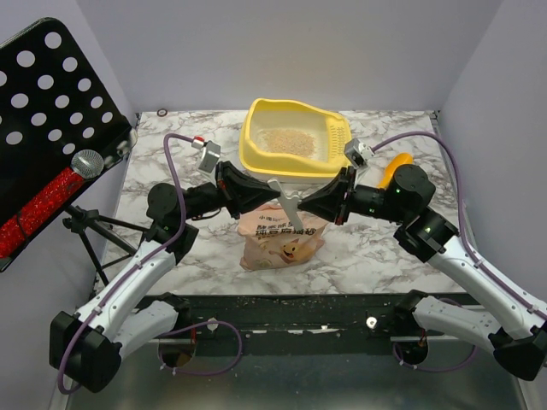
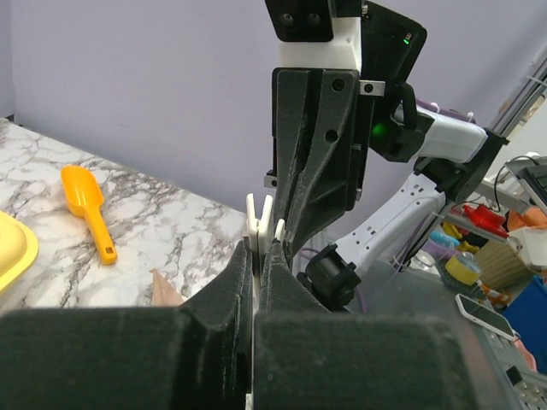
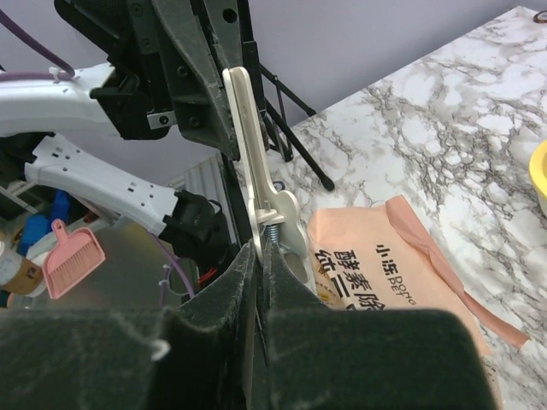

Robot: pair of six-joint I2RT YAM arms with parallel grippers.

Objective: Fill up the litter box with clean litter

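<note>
Top external: left gripper (image 1: 275,197) and right gripper (image 1: 306,205) both clenched on the pale plastic spring clip (image 1: 291,213) above the crumpled tan paper bag (image 1: 280,245), pale-yellow plastic litter box (image 1: 255,159) behind holds some beige litter (image 1: 286,141); I'd release one claw before pulling.

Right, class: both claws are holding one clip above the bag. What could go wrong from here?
1. The left claw and right claw pinch the same thin clip nose to nose; pulling apart could snap or fling it.
2. If dropped, it would likely land on the bag.
3. The litter box sits just behind the claws; a swing might spill its litter.
</note>
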